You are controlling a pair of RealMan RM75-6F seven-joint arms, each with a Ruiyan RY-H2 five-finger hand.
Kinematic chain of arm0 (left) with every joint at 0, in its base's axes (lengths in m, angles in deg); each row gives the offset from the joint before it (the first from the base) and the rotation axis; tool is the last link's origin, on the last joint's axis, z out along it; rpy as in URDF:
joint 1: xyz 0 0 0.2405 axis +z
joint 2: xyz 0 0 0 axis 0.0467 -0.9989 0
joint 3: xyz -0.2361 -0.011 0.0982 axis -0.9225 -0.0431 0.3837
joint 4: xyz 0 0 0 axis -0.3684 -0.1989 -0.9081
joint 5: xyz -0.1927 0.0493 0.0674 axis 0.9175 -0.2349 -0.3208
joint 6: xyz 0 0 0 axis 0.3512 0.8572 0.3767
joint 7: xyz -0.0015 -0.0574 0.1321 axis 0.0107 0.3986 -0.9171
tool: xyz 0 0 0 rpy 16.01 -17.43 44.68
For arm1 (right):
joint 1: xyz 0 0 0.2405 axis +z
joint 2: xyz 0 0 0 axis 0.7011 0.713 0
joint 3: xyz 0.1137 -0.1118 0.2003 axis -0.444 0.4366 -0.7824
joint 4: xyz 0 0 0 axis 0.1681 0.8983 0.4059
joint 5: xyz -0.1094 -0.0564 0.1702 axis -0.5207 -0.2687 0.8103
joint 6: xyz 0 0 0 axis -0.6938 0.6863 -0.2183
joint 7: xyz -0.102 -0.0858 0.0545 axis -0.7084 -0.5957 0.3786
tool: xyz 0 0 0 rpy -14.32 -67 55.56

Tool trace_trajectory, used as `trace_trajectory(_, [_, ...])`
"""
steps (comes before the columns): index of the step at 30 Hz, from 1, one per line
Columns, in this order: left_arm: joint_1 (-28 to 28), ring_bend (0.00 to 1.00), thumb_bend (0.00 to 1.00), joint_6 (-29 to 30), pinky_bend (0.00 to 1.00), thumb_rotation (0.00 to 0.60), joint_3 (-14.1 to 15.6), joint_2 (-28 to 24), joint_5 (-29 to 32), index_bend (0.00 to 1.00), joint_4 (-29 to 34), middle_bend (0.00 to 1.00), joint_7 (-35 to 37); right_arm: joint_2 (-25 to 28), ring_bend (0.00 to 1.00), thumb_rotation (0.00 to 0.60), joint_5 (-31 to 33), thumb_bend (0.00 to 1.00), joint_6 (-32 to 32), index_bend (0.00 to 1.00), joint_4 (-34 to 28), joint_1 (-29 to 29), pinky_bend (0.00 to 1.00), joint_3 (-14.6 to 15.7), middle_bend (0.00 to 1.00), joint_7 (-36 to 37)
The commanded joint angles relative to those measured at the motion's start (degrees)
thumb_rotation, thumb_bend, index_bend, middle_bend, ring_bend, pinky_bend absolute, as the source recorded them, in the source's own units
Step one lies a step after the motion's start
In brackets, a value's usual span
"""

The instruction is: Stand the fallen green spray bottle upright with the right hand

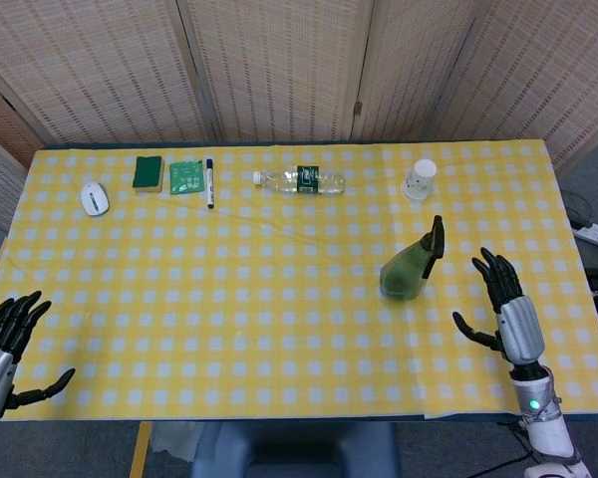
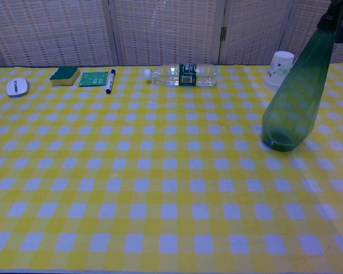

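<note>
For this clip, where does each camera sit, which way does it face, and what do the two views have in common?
Head view: high above the near table edge, looking steeply down; shows the left robot hand and right robot hand, both open.
Chest view: low at the near edge, facing across the table toward the wicker screen; no robot hand visible.
Shared: upright green spray bottle, water bottle, paper cup.

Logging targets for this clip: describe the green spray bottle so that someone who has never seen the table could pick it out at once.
On the yellow checked tablecloth, look to the right half, in front of the white paper cup. The green spray bottle stands there on its base, apart from the right hand. It is the only translucent green, cone-shaped thing with a dark nozzle; the clear water bottle lies flat.
</note>
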Motion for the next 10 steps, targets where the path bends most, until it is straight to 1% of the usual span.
trace_trajectory(1, [0.16, 0.00, 0.28, 0.29, 0.00, 0.306, -0.63, 1.63, 0.25, 0.00, -0.20, 0.06, -4.06, 18.62, 0.00, 0.600, 5.03, 0.34, -3.12, 0.00, -27.53, -8.79, 0.00, 6.62, 0.00, -36.83])
trace_trajectory(3, [0.11, 0.00, 0.27, -0.03, 0.00, 0.304, -0.69, 2.12, 0.35, 0.00, -0.20, 0.06, -5.52, 19.45, 0.00, 0.600, 6.34, 0.34, -2.25, 0.00, -31.88, -10.08, 0.00, 6.47, 0.00, -43.15])
trace_trajectory(4, [0.02, 0.00, 0.28, -0.30, 0.00, 0.304, -0.73, 2.25, 0.47, 0.00, -0.18, 0.06, -5.90, 19.59, 0.00, 0.600, 6.69, 0.34, -2.35, 0.00, -32.94, -10.40, 0.00, 6.50, 0.00, -44.03])
trace_trajectory(6, [-0.28, 0.00, 0.28, -0.96, 0.00, 0.304, -0.90, 2.60, 0.78, 0.00, -0.31, 0.06, -6.72, 20.72, 0.00, 0.600, 5.70, 0.34, -3.39, 0.00, -34.40, -10.25, 0.00, 6.95, 0.00, -44.13])
trace_trajectory(10, [-0.54, 0.00, 0.28, -1.80, 0.00, 0.302, -0.97, 3.05, 1.17, 0.00, -0.32, 0.06, -7.96, 21.41, 0.00, 0.600, 6.45, 0.34, -5.27, 0.00, -34.86, -10.09, 0.00, 6.40, 0.00, -43.29])
